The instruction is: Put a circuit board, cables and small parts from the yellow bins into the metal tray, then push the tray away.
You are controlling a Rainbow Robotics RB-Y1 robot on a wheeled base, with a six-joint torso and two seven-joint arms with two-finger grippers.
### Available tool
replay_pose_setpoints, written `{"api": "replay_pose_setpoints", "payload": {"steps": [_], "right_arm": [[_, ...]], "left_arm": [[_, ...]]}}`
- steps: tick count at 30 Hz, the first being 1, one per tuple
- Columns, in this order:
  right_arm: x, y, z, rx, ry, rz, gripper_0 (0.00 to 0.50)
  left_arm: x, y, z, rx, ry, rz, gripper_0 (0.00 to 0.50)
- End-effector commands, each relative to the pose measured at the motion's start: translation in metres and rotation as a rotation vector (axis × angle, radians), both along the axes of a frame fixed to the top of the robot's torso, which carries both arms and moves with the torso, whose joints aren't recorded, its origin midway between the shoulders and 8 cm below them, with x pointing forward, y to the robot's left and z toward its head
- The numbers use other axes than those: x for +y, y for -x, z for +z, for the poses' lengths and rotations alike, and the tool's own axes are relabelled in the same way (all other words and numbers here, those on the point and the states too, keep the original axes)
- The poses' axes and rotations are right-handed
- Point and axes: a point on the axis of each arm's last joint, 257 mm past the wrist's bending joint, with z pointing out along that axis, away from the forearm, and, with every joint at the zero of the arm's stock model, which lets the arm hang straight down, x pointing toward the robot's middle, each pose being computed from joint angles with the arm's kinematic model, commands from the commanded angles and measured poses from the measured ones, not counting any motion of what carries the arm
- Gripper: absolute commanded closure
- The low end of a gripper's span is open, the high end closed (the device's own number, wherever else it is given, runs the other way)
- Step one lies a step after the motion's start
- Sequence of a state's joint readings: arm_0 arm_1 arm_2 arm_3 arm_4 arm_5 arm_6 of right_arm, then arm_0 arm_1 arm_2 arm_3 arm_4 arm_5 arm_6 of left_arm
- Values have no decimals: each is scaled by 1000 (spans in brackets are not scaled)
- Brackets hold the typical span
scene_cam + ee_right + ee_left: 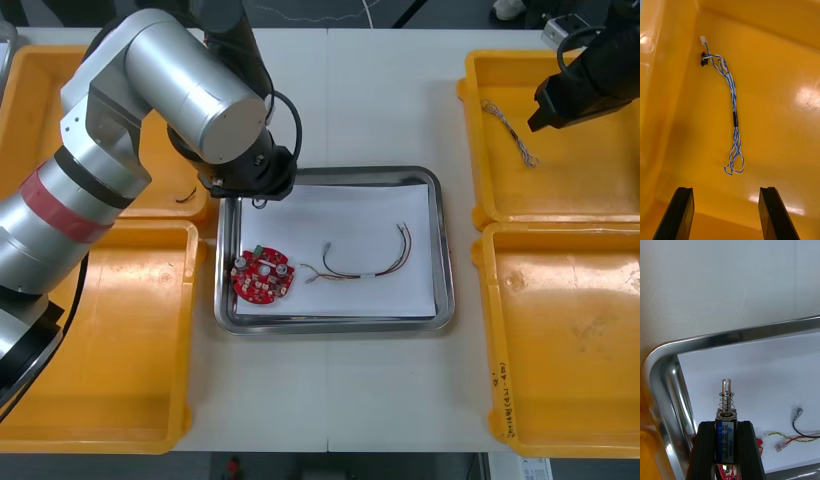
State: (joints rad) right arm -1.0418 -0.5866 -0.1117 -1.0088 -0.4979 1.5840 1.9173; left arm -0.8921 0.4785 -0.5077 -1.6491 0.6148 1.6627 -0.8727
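My left gripper (725,427) is shut on a small metal part (726,405), a spring-tipped cylinder with a blue label, held over the far left corner of the metal tray (443,250). In the front view the left gripper (258,195) hangs at that corner. On the tray's white inside lie a round red circuit board (261,277) and a red and yellow cable with a black cable (365,262). My right gripper (725,210) stands open above the far right yellow bin (480,150), just short of a twisted blue and white cable (732,112). That same cable (508,131) lies on the bin floor.
Two yellow bins flank the tray on each side. The near right bin (560,400) and near left bin (110,400) look bare. A dark bit of cable (186,195) lies in the far left bin, beside my left arm. Bare table stretches beyond the tray.
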Motion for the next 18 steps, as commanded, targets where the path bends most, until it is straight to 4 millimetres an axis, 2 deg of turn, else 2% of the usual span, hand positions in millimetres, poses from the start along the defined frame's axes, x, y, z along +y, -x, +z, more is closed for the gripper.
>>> {"api": "replay_pose_setpoints", "payload": {"steps": [1,12,18], "right_arm": [[3,-25,41,-76,-55,-67,0],[8,-46,37,-113,-74,-100,0],[11,-53,24,-122,-94,-119,0]], "left_arm": [[-12,5,-22,30,-10,-42,500],[-10,-3,-50,43,-21,-28,497],[-12,-4,-59,35,-1,-26,494]]}}
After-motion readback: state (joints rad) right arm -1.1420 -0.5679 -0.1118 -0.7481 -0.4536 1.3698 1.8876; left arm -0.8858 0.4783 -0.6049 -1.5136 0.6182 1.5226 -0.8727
